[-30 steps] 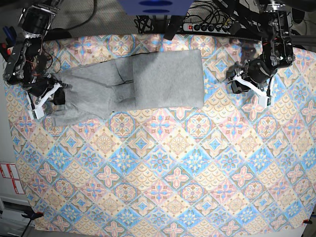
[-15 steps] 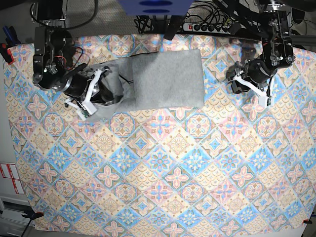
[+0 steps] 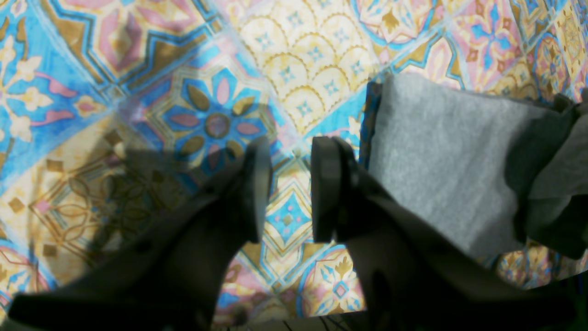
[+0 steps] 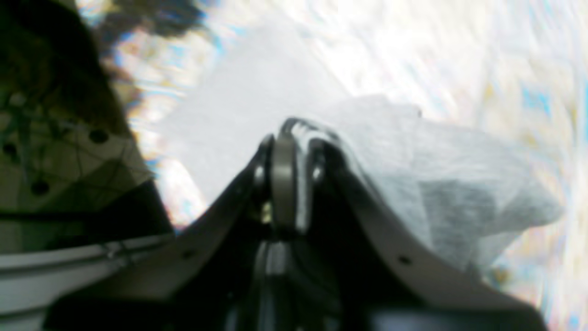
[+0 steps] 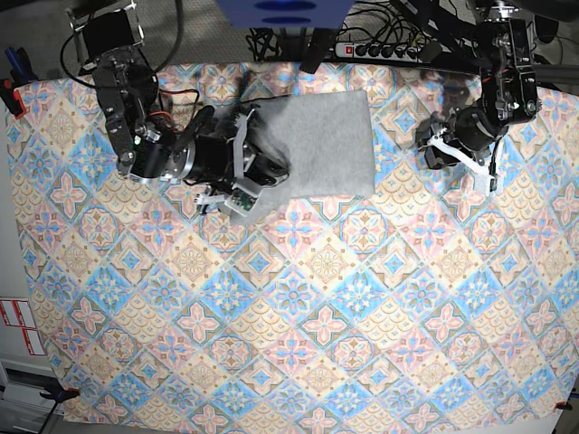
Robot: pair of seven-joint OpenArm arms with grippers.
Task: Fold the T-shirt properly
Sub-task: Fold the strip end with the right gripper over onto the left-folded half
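T-shirt (image 5: pixel 321 145) lies at the far middle of the tabletop (image 5: pixel 298 307), on a patterned cloth of blue, pink and yellow tiles; plain grey side up, folded into a rough rectangle, its right part flat, its left part bunched under the right arm; no lettering visible in any view.

Right claw (image 5: pixel 256 165) is over the shirt's left portion, reaching in from the left side of the base view; right wrist view shows the right claw (image 4: pixel 294 151) pinched tight on a fold of the grey fabric (image 4: pixel 413 174), cloth draping off to the right of the fingers; that view is blurred and overexposed, so finer detail cannot be told; jaws closed, gripping the T-shirt.

Left claw (image 5: pixel 432 152) sits off the shirt, to the right of its right edge in the base view, above bare patterned cloth; left wrist view shows the left claw (image 3: pixel 287 188) with its two dark fingers parted by a narrow gap, tile pattern visible between them, nothing held; so partly open and empty; the shirt's edge (image 3: pixel 441 170) lies just beside the right-hand finger in that view, whether touching or not cannot be told.

A power strip (image 5: pixel 384 50) and cables lie beyond the far edge of the tabletop; a blue object (image 5: pixel 282 11) sits at top centre, cut by the frame.
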